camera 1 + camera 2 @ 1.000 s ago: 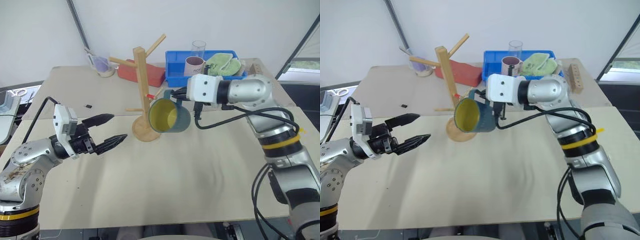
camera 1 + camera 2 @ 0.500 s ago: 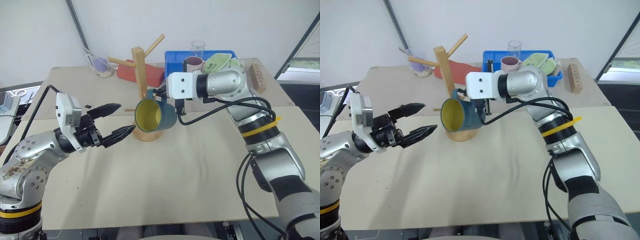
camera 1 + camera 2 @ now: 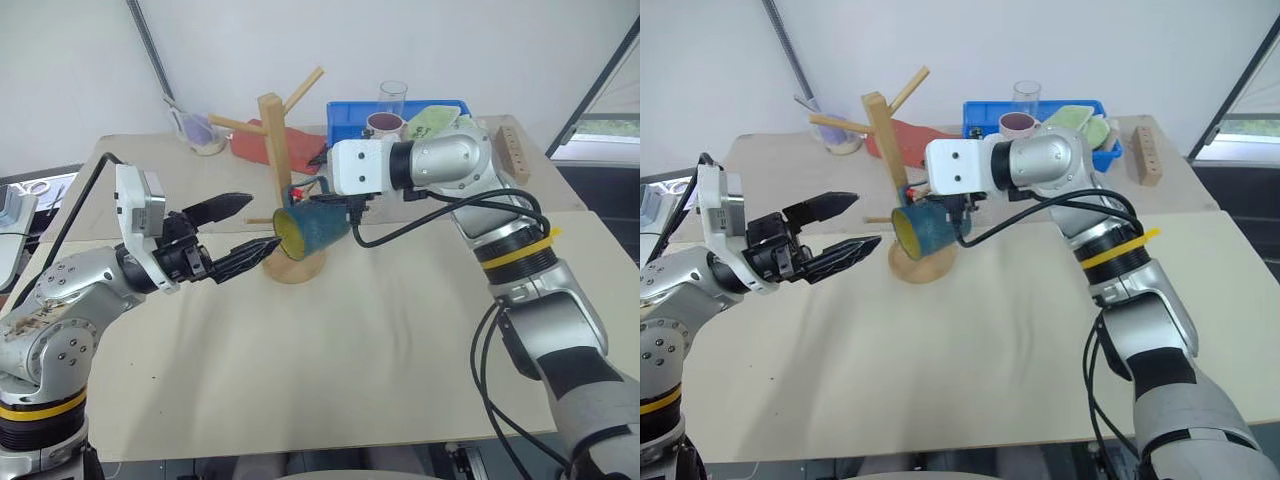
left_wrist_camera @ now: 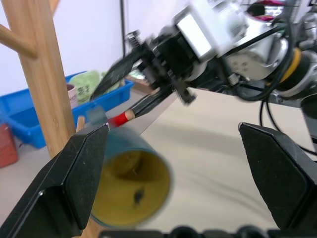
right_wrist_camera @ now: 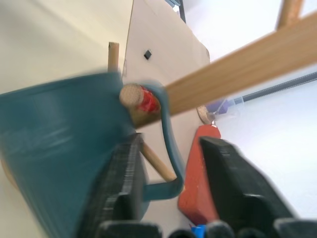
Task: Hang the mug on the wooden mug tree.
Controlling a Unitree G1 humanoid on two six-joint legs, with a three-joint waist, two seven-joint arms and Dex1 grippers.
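**Mug handle slipped over the marked peg**

Since a second ago the right end effector point(image 5: 168, 183) has carried the mug point(image 3: 308, 228) leftward to the mug tree point(image 3: 281, 180) and parted its fingers, and the mug now tips with its mouth to the side. The left end effector point(image 3: 240, 228) has risen and come closer to the mug tree.

Head views: the mug hangs tilted against the post of the mug tree, just above its disc base, with the yellow inside facing the left end effector. The right end effector is just behind the mug, on the side away from the left arm. The left end effector points at the mug tree with its fingers spread wide, holding nothing, its lower fingertip near the mug's rim. Behind the mug tree on the bench point(image 3: 330, 350) are a blue tray point(image 3: 345, 115) and a red block point(image 3: 250, 145).

Left wrist view: the mug's yellow mouth shows beside the post, with the red-marked peg tip point(image 4: 120, 118) above its rim.

Right wrist view: the mug's loop handle point(image 5: 168, 148) is around the red-marked peg. The right fingers point(image 5: 124, 183) are apart on either side of the handle, not clamping it.
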